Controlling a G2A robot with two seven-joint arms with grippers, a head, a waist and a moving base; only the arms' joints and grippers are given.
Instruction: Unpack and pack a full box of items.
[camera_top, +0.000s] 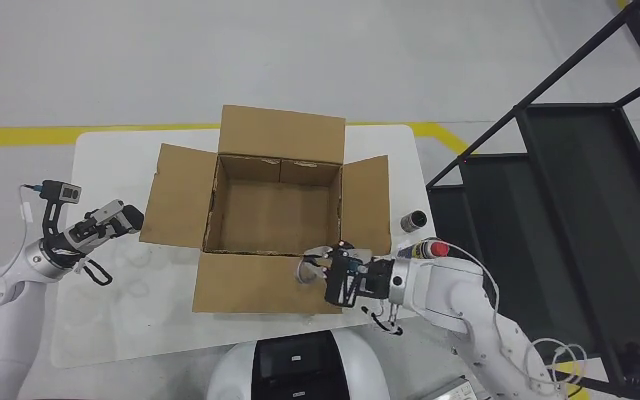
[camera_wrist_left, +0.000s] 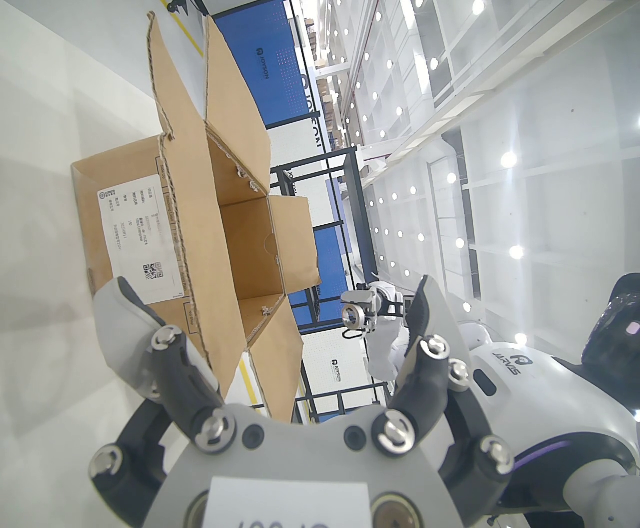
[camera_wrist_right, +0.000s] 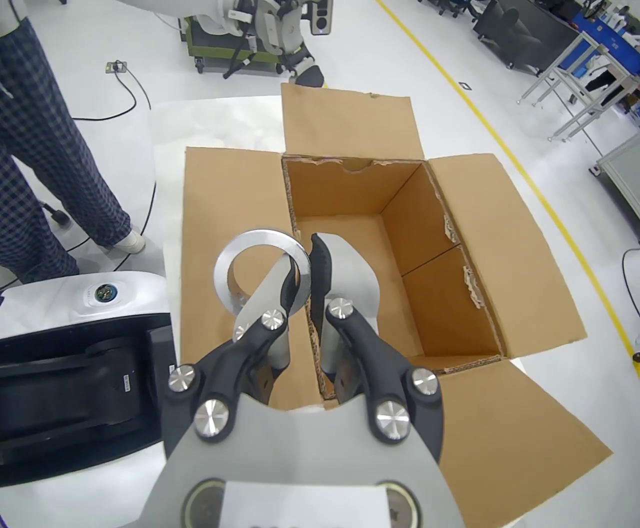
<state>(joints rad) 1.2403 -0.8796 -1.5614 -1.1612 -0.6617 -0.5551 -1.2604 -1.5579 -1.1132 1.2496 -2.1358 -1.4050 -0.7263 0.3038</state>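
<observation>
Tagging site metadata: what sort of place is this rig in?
Probably a factory or lab hall: a yellow line painted on the smooth floor, a dark metal rack beside the table, and rows of lamps high overhead.

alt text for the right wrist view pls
The right pincer is shut on the wall of a metal ring, holding it over the robot-side edge of an open cardboard box. The box stands on a white table with all four flaps folded outward.
</observation>
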